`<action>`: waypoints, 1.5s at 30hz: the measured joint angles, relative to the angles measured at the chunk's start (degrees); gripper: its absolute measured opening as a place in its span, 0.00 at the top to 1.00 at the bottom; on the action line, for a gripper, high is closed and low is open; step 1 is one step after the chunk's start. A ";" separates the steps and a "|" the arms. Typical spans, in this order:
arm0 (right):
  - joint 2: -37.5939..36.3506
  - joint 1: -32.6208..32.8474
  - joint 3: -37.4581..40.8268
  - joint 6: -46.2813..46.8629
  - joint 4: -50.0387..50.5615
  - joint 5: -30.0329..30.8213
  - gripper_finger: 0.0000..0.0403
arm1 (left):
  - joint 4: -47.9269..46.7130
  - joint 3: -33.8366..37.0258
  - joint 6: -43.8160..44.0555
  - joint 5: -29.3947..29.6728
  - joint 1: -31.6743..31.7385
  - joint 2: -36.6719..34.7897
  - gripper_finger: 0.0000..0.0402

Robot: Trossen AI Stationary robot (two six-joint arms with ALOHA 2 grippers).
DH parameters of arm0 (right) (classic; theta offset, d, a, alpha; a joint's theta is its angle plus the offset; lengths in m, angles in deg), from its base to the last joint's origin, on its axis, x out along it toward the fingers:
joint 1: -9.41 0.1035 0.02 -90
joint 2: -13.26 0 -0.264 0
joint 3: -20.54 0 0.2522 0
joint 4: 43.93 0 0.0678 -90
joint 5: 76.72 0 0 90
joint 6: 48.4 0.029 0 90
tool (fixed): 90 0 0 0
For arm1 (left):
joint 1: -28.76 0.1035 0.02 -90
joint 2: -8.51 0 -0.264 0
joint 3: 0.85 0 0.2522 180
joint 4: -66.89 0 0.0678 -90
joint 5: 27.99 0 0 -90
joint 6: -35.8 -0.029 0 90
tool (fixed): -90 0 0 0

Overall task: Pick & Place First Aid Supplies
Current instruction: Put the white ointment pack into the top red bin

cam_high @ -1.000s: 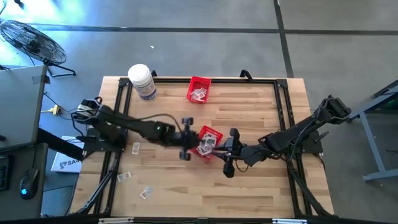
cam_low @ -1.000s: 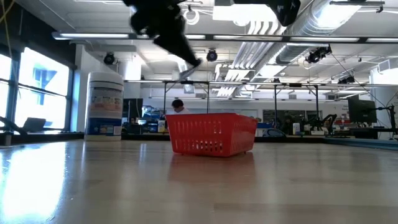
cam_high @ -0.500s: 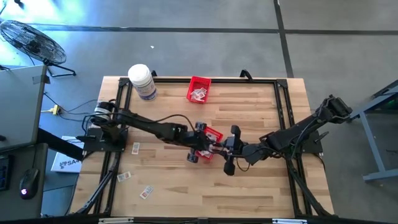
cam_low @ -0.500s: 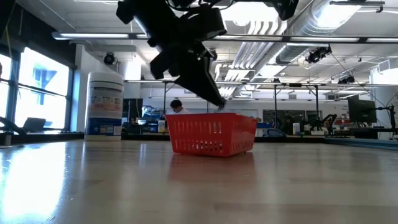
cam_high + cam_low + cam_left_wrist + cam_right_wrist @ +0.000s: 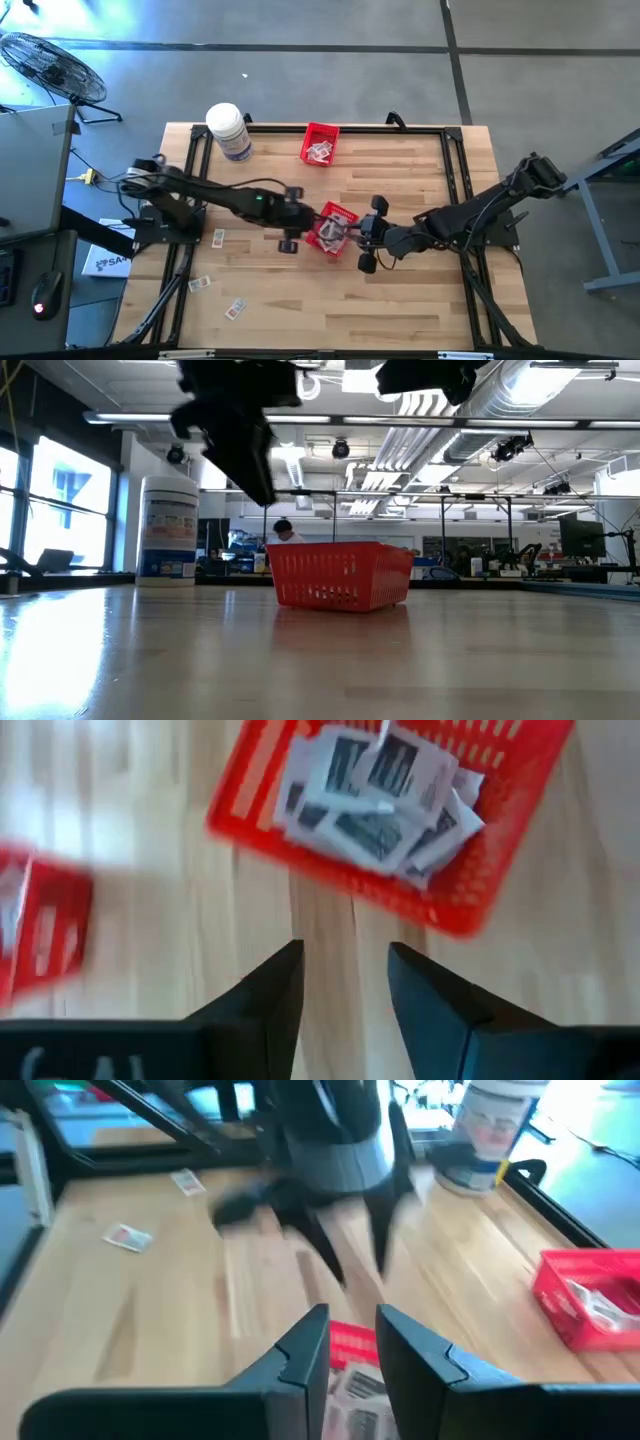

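A red mesh basket [image 5: 345, 212] stands on the table's middle with several white-grey printed packets [image 5: 375, 805] heaped inside. My left gripper [image 5: 305, 222] hovers just left of it, above the table, open and empty [image 5: 345, 970]. My right gripper [image 5: 352, 235] hangs at the basket's right side, well above it. Its fingers [image 5: 352, 1345] stand a little apart with nothing between them, and the basket's red mesh and packets show through the gap. Three loose packets [image 5: 218, 237], [image 5: 200, 284], [image 5: 236, 308] lie flat on the near left of the table.
A second red basket [image 5: 318, 128] with packets stands at the far edge, and a big white labelled jar [image 5: 228, 130] stands at the far left. A black frame runs round the table. Bare wood lies near and right of the middle basket [image 5: 340, 580].
My left gripper swung toward the table's right and dipped to the middle basket's rim. It has since drawn back toward the left and risen. The basket has stayed in place.
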 joint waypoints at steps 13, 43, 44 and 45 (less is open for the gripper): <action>1.91 -4.07 0.02 -1.29 1.56 0.04 0.81 | -22.06 21.63 51.87 -4.50 -10.54 -22.56 0.71; 6.83 -10.62 0.04 -1.25 -3.30 -8.01 0.81 | -17.10 36.13 65.00 -15.08 -15.17 -14.89 0.71; 6.83 -10.62 0.04 -1.23 -3.28 -7.81 0.81 | -16.12 36.22 64.29 -14.70 -15.17 -14.91 0.71; 6.83 -10.62 0.04 -1.02 -3.30 -7.30 0.81 | -14.52 36.10 63.43 -14.09 -15.17 -14.97 0.71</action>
